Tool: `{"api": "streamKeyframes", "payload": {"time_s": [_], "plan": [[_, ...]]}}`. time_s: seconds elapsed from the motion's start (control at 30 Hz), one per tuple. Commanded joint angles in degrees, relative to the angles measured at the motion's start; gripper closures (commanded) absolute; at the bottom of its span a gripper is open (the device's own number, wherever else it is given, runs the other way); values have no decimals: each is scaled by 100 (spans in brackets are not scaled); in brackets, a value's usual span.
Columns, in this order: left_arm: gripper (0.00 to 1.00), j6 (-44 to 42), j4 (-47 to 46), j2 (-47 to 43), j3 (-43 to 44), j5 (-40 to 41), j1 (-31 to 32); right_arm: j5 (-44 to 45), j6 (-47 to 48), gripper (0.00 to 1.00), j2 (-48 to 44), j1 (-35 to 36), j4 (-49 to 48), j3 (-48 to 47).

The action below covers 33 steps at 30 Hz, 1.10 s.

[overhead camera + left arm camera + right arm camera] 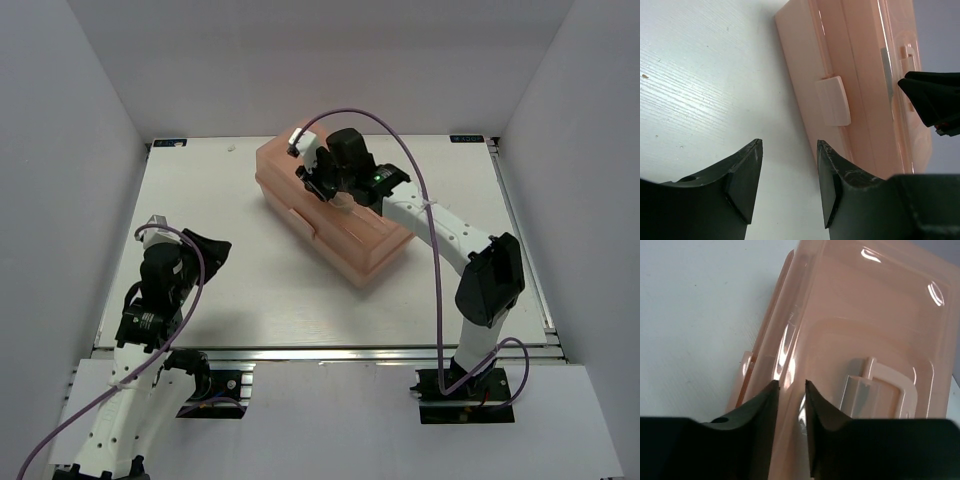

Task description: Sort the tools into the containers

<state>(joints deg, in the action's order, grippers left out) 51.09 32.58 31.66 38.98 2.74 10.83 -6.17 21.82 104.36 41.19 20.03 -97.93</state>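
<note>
**TOOLBOX CLOSED, FAR-CENTRE OF TABLE**

Toolbox (335, 238) sits lid shut, angled, on table (250, 290). L gripper (789, 144): near left, jaws apart, empty. R gripper (790, 386): over lid, jaws narrowly apart; grip on lid can't be determined.

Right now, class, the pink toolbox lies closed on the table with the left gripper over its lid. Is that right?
Not quite: the toolbox does lie closed on the table, but the right gripper is over its lid. The left gripper is off to the side, over the table. The top external view shows it.
</note>
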Motion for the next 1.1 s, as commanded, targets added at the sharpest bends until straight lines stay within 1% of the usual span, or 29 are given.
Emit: {"api": "streamKeyframes", "payload": {"time_s": [0.0, 0.03, 0.07, 0.1, 0.17, 0.2, 0.27, 0.3, 0.33, 0.4, 0.43, 0.47, 0.53, 0.6, 0.73, 0.9, 0.97, 1.07], "plan": [[43, 15, 65, -37, -4, 104, -28, 1302, 130, 70, 234, 56, 572, 186], [43, 32, 47, -46, -31, 69, -28, 1416, 77, 78, 243, 56, 668, 256], [43, 50, 21, -46, -66, 42, -28, 1783, 15, 82, 243, 47, 695, 440], [43, 68, -14, -46, -127, 25, -28, 1899, -142, 85, 243, 47, 756, 520], [43, 103, -120, -37, -189, -54, -20, 1866, -248, 86, 139, 21, 993, 704], [43, 129, -207, -37, -250, -72, -28, 1805, -336, 86, 51, -14, 994, 992], [43, 138, -304, -20, -303, -159, -28, 1717, -389, 82, -186, -23, 950, 1293], [43, 138, -374, 41, -321, -186, -20, 1699, -468, 79, -240, -32, 967, 1485], [43, 129, -410, 86, -321, -213, -28, 1620, -503, 70, -292, -41, 1028, 1557], [43, 120, -463, 182, -312, -265, -28, 1216, -539, 65, -468, -84, 1169, 1689], [43, 112, -524, 270, -312, -266, -28, 1076, -530, 59, -538, -85, 1213, 1759], [43, 112, -568, 314, -312, -266, -20, 840, -521, 57, -661, -85, 1231, 1786], [43, 120, -691, 376, -338, -458, -20, 741, -565, 51, -723, -85, 1319, 1778], [43, 129, -805, 429, -365, -529, -20, 714, -565, 49, -759, -93, 1389, 1795], [43, 138, -902, 499, -391, -582, -20, 873, -600, 50, -715, -85, 1380, 2067], [43, 147, -937, 560, -409, -591, -20, 618, -680, 52, -811, 38, 1451, 2147], [43, 147, -981, 604, -426, -599, -20, 346, -679, 52, -829, 73, 1460, 2042], [43, 138, -1017, 657, -418, -617, -28, 231, -662, 48, -777, 91, 1477, 1892]]}}
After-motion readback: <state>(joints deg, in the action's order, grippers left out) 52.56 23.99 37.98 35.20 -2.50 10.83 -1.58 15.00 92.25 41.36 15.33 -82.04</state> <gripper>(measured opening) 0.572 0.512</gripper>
